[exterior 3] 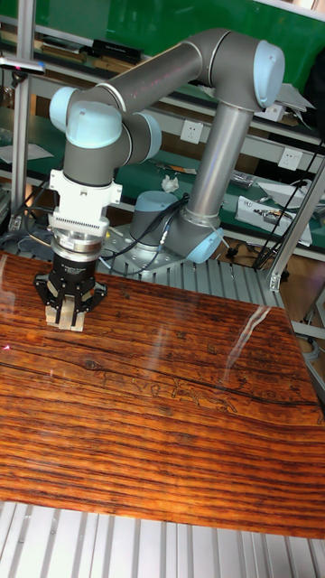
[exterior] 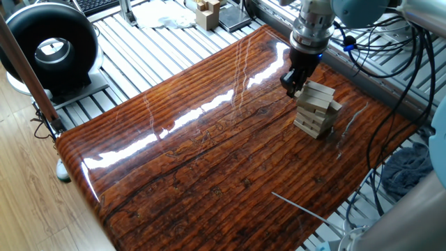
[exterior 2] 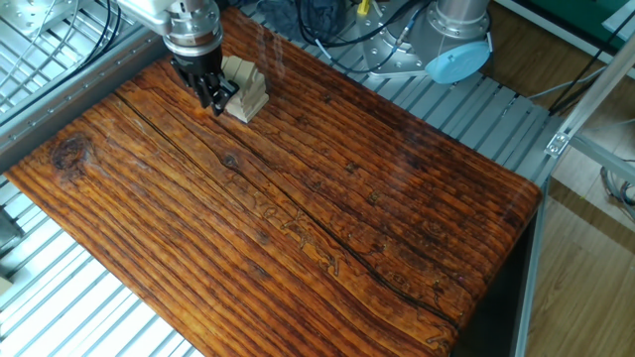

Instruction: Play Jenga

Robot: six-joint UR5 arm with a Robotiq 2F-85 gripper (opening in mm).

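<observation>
The Jenga tower (exterior: 317,113) is a short stack of pale wooden bars near the far right edge of the dark wooden table (exterior: 209,146). One bar (exterior: 337,106) in an upper layer sticks out on the right side. My gripper (exterior: 291,85) hangs at the tower's upper left side, its dark fingertips close together and level with the top layers. From the other side, the gripper (exterior 2: 215,98) stands just left of the tower (exterior 2: 249,89). In the tall view the gripper (exterior 3: 67,312) covers most of the tower (exterior 3: 54,315). One bar's end is held.
A black round device (exterior: 52,49) sits off the table's left corner. Tan boxy wooden pieces (exterior: 208,10) lie beyond the far edge. Cables (exterior: 390,42) hang behind the tower. A thin white rod (exterior: 300,206) lies near the front right edge. The arm's base (exterior 2: 456,40) is beside the table.
</observation>
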